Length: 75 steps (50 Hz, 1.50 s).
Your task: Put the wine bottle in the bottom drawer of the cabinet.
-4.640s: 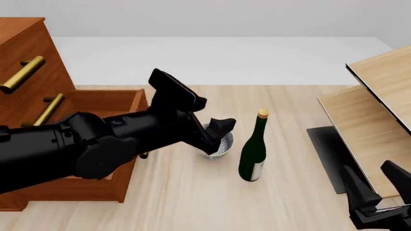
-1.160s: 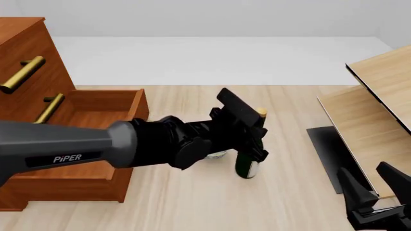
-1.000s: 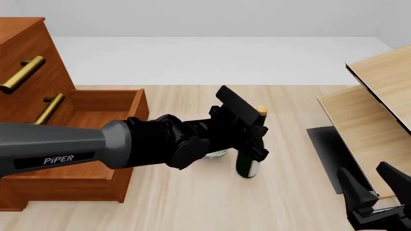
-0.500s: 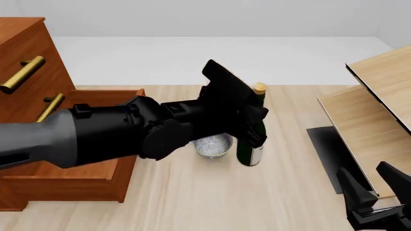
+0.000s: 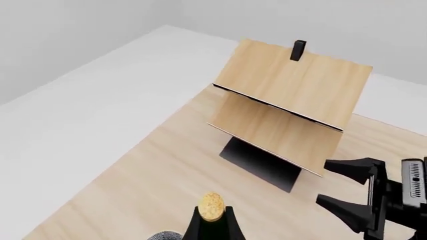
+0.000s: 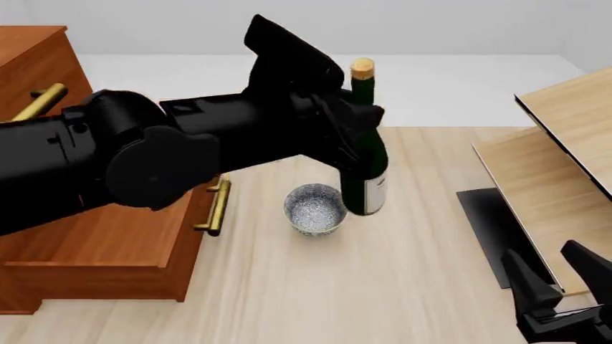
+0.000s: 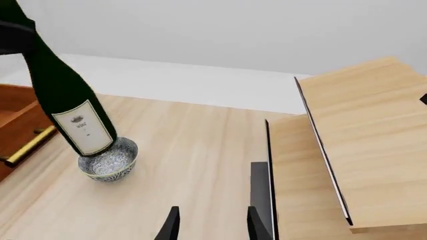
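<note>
Bottle transport is the step in hand, I'd judge: the wine bottle hangs upright at upper centre of the front view, clamped round its neck/shoulder by the left gripper, base clear of the table and just above/beside the speckled bowl. To do it well: keep the grip firm & the bottle near vertical while swinging toward frame left, lift enough that the base clears the bowl and the drawer's front edge, then lower inside the bottom drawer, which stands pulled out at lower left, under the cabinet. Likely needs tilting/laying down to fit – can't tell the drawer's depth from here. Main risk: the heavy body slipping in a neck grip.

Left arm pose: stretched across from frame left, wrist raised, fingers pointing roughly fwd/right; its wrist cam shows the cork top between the fingers. Right gripper sits idle at lower right of the front view, fingers apart, holding nothing, well apart from the bottle, near the pale wood structure.
</note>
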Available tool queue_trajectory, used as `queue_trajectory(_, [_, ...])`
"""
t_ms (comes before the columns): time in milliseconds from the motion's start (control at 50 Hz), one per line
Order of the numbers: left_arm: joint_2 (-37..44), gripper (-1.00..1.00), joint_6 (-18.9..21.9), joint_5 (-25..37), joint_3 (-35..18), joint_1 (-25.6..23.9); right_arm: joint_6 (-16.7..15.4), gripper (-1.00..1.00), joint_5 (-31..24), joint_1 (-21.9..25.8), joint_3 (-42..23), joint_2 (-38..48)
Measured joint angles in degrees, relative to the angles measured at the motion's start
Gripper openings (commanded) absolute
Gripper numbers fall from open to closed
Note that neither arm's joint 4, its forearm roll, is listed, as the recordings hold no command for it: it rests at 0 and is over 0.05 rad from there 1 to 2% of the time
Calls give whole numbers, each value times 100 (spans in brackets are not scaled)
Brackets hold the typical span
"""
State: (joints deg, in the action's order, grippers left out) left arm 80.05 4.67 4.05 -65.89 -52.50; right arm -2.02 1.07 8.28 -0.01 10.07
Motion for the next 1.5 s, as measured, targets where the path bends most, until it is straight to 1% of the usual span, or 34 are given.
queue_trajectory(200, [-418,-100,33,243,-5,196,-18,100,90,22,0,90])
queue_trajectory(840, [-1940,-100,222,983,214,1309,-22,100,180,66,0,189])
queue_trajectory(1140, [-2494,-100,216,1436,220,1996,-11,100,213,92,0,225])
queue_trajectory(1280, [-2740,-100,277,1662,219,2330,-5,100,190,92,0,198])
queue_trajectory(1500, [-3068,-100,311,1966,330,2837,21,100,171,96,0,167])
